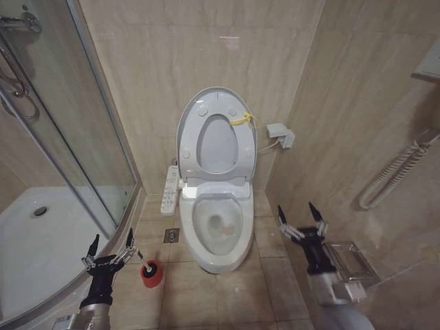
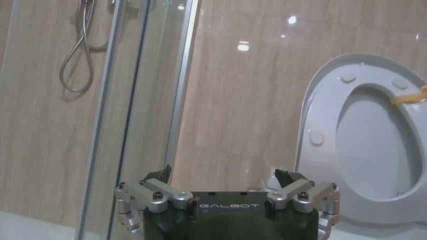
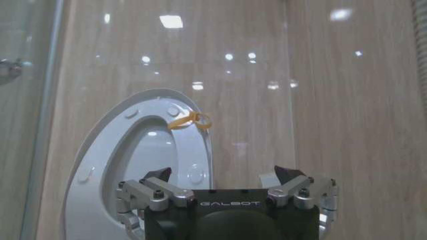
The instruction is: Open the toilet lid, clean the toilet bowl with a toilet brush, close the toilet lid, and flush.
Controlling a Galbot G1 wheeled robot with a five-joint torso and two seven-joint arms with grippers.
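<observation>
The toilet lid [image 1: 218, 144] stands raised against the wall, with the ring seat [image 1: 191, 141] up in front of it and a yellow tie [image 1: 240, 119] at its upper right. Below, the toilet bowl [image 1: 218, 223] lies uncovered, with a yellowish stain at its bottom. The black top of the toilet brush [image 1: 150, 264] sticks out of a red holder [image 1: 152, 276] on the floor left of the bowl. My left gripper [image 1: 112, 238] hovers open just left of the holder. To the right of the bowl my right gripper [image 1: 296, 209] is open too. Both hold nothing.
A glass shower screen [image 1: 89, 137] and white shower tray [image 1: 41, 240] fill the left. A control panel [image 1: 170, 188] hangs beside the toilet, with a floor drain [image 1: 172, 235] below it. A metal paper holder [image 1: 354, 261] and a hose [image 1: 395, 172] are on the right wall.
</observation>
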